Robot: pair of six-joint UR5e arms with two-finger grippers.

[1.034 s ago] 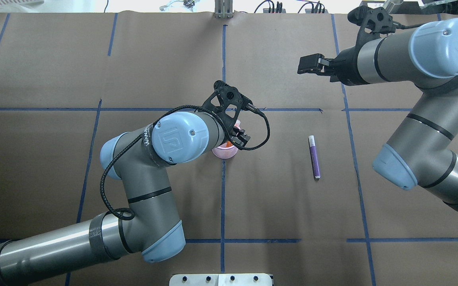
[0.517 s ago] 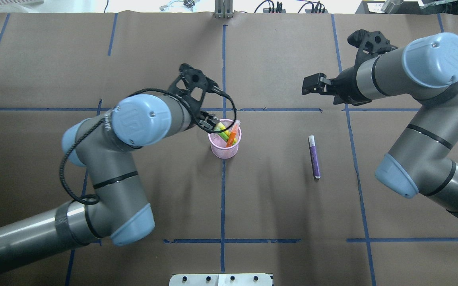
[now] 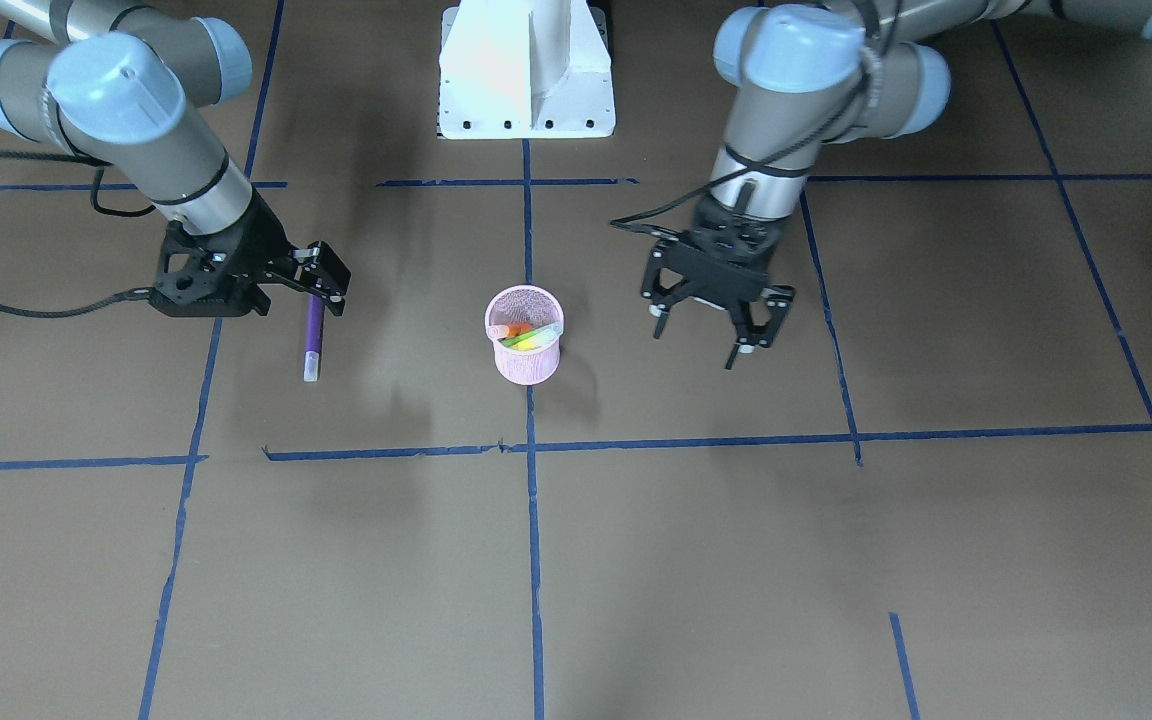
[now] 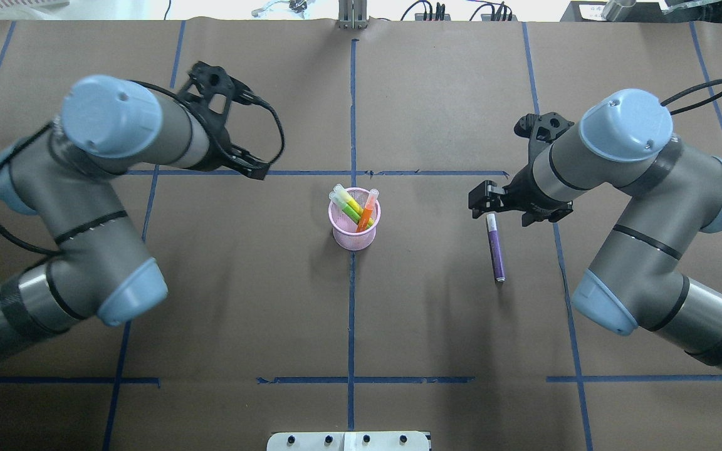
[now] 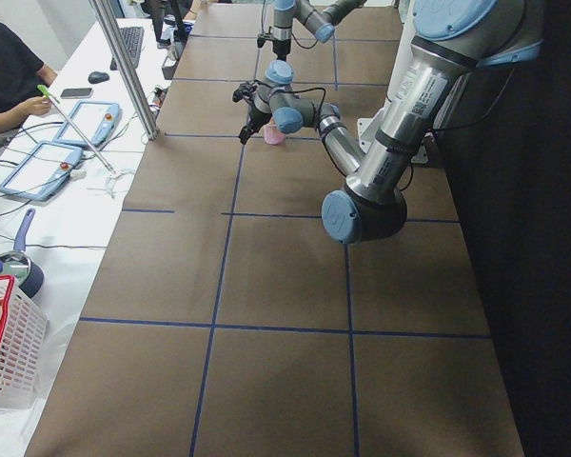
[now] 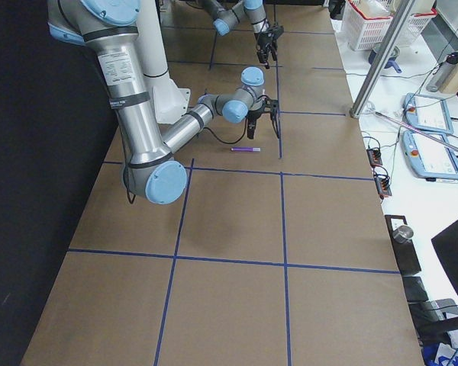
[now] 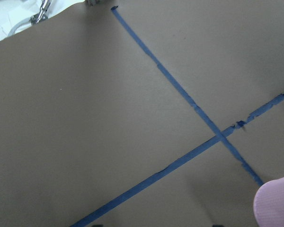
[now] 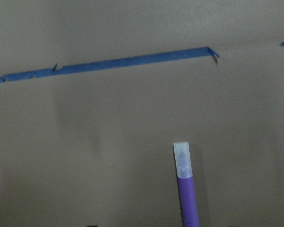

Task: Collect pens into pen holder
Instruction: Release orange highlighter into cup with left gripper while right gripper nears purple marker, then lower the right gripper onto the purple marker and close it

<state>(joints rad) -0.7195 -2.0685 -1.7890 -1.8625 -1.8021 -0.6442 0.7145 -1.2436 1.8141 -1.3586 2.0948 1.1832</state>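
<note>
Left gripper [image 3: 712, 345], open and empty, has backed off the pink pen holder [image 4: 353, 240]; right gripper [image 3: 326, 290], seemingly open, now hovers over the last loose purple pen [image 4: 496, 250] toward the tabletop's right edge.

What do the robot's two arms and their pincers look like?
The left arm and right arm are grey tubes with light-blue joint caps and thin black rings. The left pincer and right pincer are black, two-fingered, on black skeletal brackets. A black cable loops at each wrist.
</note>
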